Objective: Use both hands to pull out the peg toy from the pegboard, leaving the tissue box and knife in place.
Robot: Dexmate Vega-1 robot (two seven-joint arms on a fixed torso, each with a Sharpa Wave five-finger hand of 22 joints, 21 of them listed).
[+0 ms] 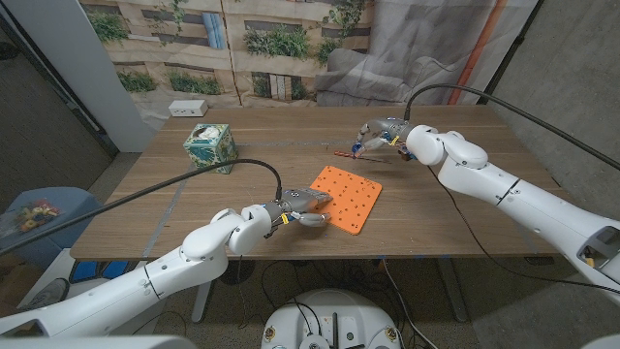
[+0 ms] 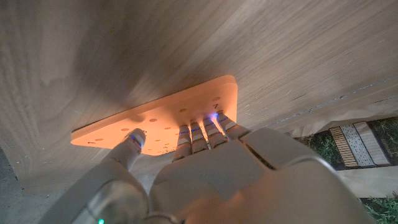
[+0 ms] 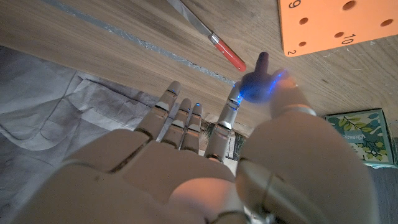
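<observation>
Orange is the colour of the pegboard, and the left hand rests on its near corner, fingertips pressing on top of the board to hold it down on the wooden counter. That hand grips nothing; it only presses. The right hand is past the far side of the pegboard, well apart from it, and it pinches the small blue peg toy between thumb and a finger, with the other fingers spread out. So the peg toy is in the right hand now, off the board and up above the counter. The holes I can see in the pegboard have nothing in them. The knife, with its red handle, lies on the counter just beside the right hand, past the far side of the pegboard. The green tissue box stands well apart from the pegboard, off toward the robot's left. I think the main job looks done: the peg toy is out, and the tissue box and knife sit untouched. What may be left is to set the peg toy down and let go of the board.
</observation>
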